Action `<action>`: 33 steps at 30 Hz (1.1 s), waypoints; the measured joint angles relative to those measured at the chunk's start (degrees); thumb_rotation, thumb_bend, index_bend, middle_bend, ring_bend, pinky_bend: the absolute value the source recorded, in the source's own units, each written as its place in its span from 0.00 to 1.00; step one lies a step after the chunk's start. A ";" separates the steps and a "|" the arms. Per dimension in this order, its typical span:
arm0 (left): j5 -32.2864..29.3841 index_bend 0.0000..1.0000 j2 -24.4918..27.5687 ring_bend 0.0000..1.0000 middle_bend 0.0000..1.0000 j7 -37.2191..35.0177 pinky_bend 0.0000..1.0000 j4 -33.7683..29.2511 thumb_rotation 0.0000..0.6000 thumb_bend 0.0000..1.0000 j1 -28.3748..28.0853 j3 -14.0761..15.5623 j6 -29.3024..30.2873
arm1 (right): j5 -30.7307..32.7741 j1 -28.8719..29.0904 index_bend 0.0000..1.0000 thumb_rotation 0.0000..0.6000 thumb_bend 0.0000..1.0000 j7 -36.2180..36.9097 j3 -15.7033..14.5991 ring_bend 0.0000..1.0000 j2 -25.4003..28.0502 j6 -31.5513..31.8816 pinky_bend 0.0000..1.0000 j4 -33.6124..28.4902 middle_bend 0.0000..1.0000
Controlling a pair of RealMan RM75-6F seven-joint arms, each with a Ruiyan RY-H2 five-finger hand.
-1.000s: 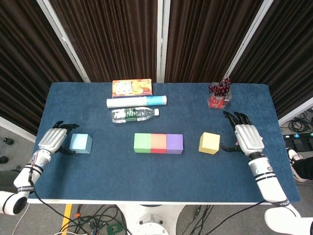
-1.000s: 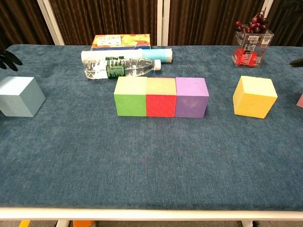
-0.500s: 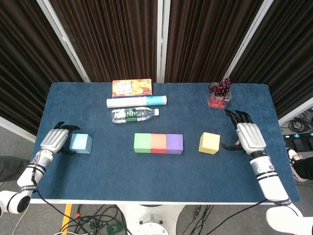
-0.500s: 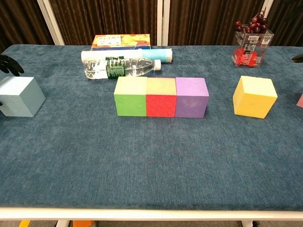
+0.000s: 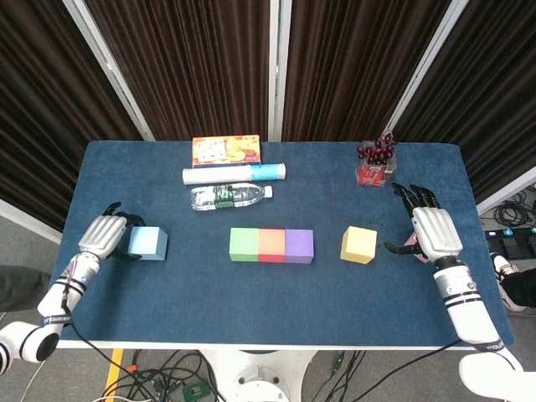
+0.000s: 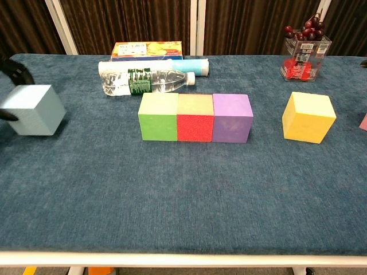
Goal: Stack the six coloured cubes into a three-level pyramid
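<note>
A green cube [image 5: 244, 244], a red cube [image 5: 271, 245] and a purple cube [image 5: 299, 245] stand touching in a row at the table's middle. To their right a yellow cube [image 5: 358, 244] stands alone. My left hand [image 5: 105, 237] grips a light blue cube [image 5: 148, 243] at the left; in the chest view this cube [image 6: 34, 110] looks tilted, with dark fingers [image 6: 12, 70] behind it. My right hand [image 5: 433, 230] lies with fingers spread over a pink cube [image 5: 409, 244], which is mostly hidden. A pink sliver [image 6: 364, 121] shows at the chest view's right edge.
At the back of the blue table [image 5: 268, 301] lie a biscuit box [image 5: 226, 150], a white and blue roll [image 5: 234, 173] and a water bottle [image 5: 228, 196]. A clear box of cherries [image 5: 375, 163] stands at the back right, near my right hand.
My left hand has closed on the light blue cube and carried it a little right, tilting it. My right hand has drifted slightly right and back; the pink cube has stayed put.
</note>
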 measured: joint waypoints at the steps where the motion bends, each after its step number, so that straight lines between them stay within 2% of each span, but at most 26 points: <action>1: 0.02 0.47 0.41 0.27 0.48 0.03 0.04 -1.23 1.00 0.15 -0.28 -0.40 0.04 | 0.04 -0.05 0.00 1.00 0.02 0.16 0.08 0.00 0.07 0.10 0.00 0.04 0.14; 8: -2.11 0.47 3.03 0.27 0.47 4.34 0.04 -12.89 1.00 0.14 -4.81 -4.61 -1.66 | -0.19 -0.45 0.00 1.00 0.02 1.38 0.14 0.00 0.59 0.22 0.00 0.62 0.14; 14: -7.38 0.46 2.82 0.27 0.47 12.77 0.04 -18.24 1.00 0.14 -9.35 -7.51 -3.12 | -0.43 -0.90 0.00 1.00 0.02 2.63 0.18 0.00 1.23 0.24 0.00 1.20 0.14; 26: -25.37 0.45 -2.48 0.27 0.47 32.88 0.05 -22.86 1.00 0.14 -20.84 -9.71 -3.56 | -0.96 -1.50 0.00 1.00 0.02 4.80 0.37 0.00 2.12 0.07 0.00 2.20 0.14; 33: -35.31 0.45 -6.12 0.27 0.47 40.62 0.05 -22.92 1.00 0.14 -27.14 -9.90 -1.48 | -1.39 -1.83 0.00 1.00 0.02 5.83 0.31 0.00 2.40 -0.01 0.00 2.50 0.14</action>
